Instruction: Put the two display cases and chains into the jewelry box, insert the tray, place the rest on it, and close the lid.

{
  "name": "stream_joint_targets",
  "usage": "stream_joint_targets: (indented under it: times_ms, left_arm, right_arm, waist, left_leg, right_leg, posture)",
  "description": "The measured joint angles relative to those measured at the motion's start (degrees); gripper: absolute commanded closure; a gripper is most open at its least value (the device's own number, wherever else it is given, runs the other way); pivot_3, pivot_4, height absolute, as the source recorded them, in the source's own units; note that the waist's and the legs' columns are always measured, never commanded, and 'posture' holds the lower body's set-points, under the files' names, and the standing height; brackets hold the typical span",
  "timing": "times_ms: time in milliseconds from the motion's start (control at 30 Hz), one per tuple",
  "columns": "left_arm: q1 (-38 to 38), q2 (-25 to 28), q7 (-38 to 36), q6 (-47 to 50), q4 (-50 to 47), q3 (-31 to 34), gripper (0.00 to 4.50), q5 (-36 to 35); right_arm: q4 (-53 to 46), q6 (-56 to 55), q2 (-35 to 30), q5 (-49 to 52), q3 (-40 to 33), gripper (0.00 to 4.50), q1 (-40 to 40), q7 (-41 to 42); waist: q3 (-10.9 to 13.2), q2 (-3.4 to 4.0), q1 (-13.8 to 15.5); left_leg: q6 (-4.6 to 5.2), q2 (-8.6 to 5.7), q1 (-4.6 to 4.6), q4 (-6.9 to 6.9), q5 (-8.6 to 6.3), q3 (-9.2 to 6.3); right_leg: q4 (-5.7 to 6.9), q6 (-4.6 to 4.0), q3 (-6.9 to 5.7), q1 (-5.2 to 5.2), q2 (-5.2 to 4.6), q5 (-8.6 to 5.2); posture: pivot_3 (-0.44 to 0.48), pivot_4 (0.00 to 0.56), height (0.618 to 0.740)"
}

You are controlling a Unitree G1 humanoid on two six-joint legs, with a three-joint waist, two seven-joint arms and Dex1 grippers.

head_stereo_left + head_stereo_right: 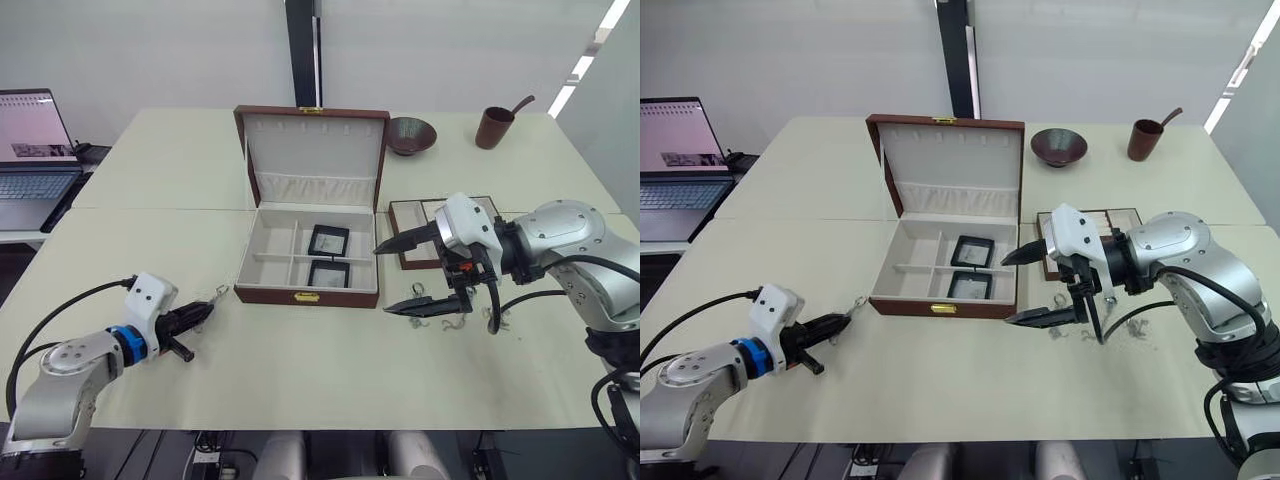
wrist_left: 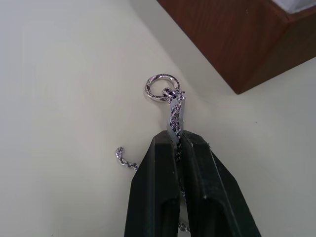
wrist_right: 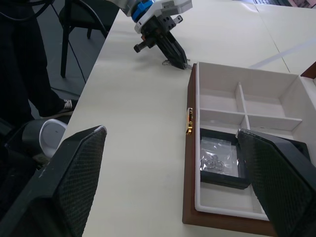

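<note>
Just beside the jewelry box's (image 1: 306,296) front left corner, my left gripper (image 1: 204,312) pinches a chain (image 2: 170,106) below its ring, ready to lift it in; my right gripper (image 1: 405,275) hangs spread wide, empty, both display cases (image 1: 328,240) already inside.

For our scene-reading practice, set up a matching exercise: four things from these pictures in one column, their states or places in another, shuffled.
Things:
1. left gripper
2. right gripper
3. lid
4. display cases

States:
A. standing open, upright
B. fingers wide apart, holding nothing
C. lying in the jewelry box's right-hand compartments
D. shut on a chain

Pairs: 1-D, 2-B, 3-A, 4-C
</note>
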Motion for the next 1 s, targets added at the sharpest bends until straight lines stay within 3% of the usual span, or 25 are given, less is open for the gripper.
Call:
stream_joint_targets:
  times_ms: [133,367,433,700,1000]
  left_arm:
    - [-0.82,0.66,-1.96,0.33,-0.28,6.08,4.46,-4.72]
    - [-9.57,9.29,-7.42,4.62,-4.89,9.38,4.46,-11.58]
    - [-12.78,10.01,-7.84,6.53,-6.50,7.97,4.46,-13.10]
    - [-37.49,9.08,-7.34,13.68,-4.96,-6.14,4.46,-14.82]
    - [-48.97,3.18,-10.53,8.87,9.16,-19.49,4.46,-4.59]
  right_arm:
    - [-0.56,0.14,-0.33,0.04,-0.57,0.00,1.11,-0.84]
    - [-0.93,0.13,-0.86,0.18,-1.86,0.00,2.45,-1.07]
    - [-0.90,0.12,-0.92,0.16,-2.15,0.00,2.52,-1.17]
    - [-0.95,0.54,-0.83,0.26,-2.82,0.00,2.51,-2.17]
    - [-3.04,2.80,-2.25,-0.15,-3.89,0.00,3.02,-5.91]
  waist:
    - [0.04,-0.04,0.14]
    - [0.06,-0.06,0.34]
    - [0.07,-0.07,0.31]
    - [0.12,-0.15,0.19]
    - [0.13,-0.15,-0.13]
  left_leg:
    - [-0.01,-0.01,-0.08,0.02,0.00,-0.03]
    - [-0.01,-0.18,-0.13,0.02,0.00,0.02]
    - [-0.01,-0.14,-0.14,0.02,0.00,-0.01]
    - [-0.01,-0.22,-0.18,0.07,0.00,-0.02]
    - [-0.02,-0.16,-0.49,0.13,0.02,0.00]
  right_leg:
    - [0.00,0.00,-0.07,-0.03,-0.06,0.00]
    - [-0.05,0.02,-0.10,-0.01,-0.06,0.00]
    - [-0.04,0.02,-0.12,-0.02,0.00,0.00]
    - [-0.02,0.03,-0.10,-0.04,0.21,0.01]
    - [0.09,0.01,-0.02,-0.43,0.53,0.01]
  posture:
    - [0.000,0.150,0.733]
    - [0.000,0.150,0.733]
    - [0.000,0.150,0.733]
    - [0.000,0.150,0.733]
    - [0.000,0.150,0.733]
